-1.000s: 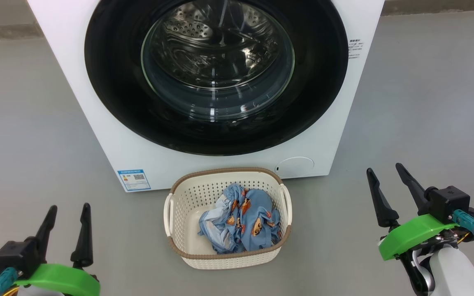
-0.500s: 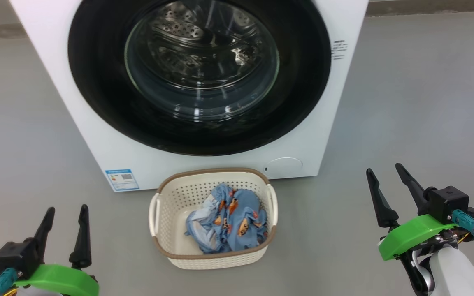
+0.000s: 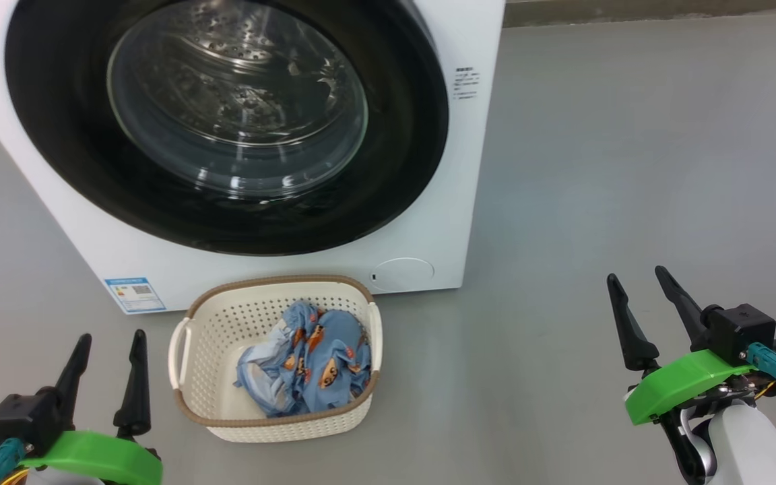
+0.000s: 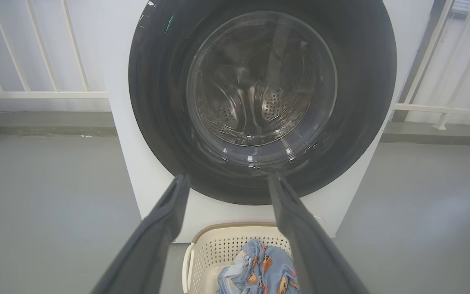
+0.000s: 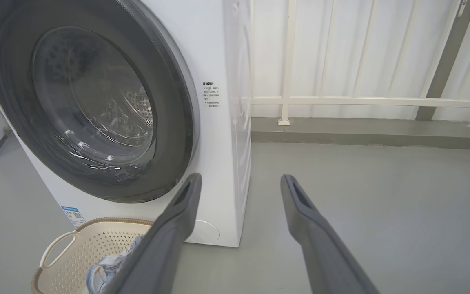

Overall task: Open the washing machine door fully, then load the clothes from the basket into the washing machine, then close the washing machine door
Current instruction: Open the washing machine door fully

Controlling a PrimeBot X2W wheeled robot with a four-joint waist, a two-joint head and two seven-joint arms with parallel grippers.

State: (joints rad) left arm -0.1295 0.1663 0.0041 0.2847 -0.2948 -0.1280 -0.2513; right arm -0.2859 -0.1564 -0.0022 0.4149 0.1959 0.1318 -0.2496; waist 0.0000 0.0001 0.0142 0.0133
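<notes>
The white washing machine (image 3: pixel 428 222) stands at the upper left of the head view, its round black door (image 3: pixel 401 162) shut with the steel drum showing through the glass. Just in front of it on the floor sits the cream basket (image 3: pixel 209 323), holding the light blue bear-print clothes (image 3: pixel 307 364). My left gripper (image 3: pixel 110 340) is open at the lower left, a short way left of the basket. My right gripper (image 3: pixel 636 276) is open at the lower right, far from basket and machine. The left wrist view faces the door (image 4: pixel 365 81) and basket (image 4: pixel 210 249); the right wrist view sees the door (image 5: pixel 174 122) at a slant.
Grey floor (image 3: pixel 597 168) stretches wide to the right of the machine. A white railing (image 5: pixel 365 100) on a low grey kerb runs behind it. A blue label sticker (image 3: pixel 133 294) and a round lower flap (image 3: pixel 401 274) mark the machine's front.
The whole head picture has shifted left, so the camera has turned to the right. Machine, basket and clothes keep their places relative to each other; both grippers stay open.
</notes>
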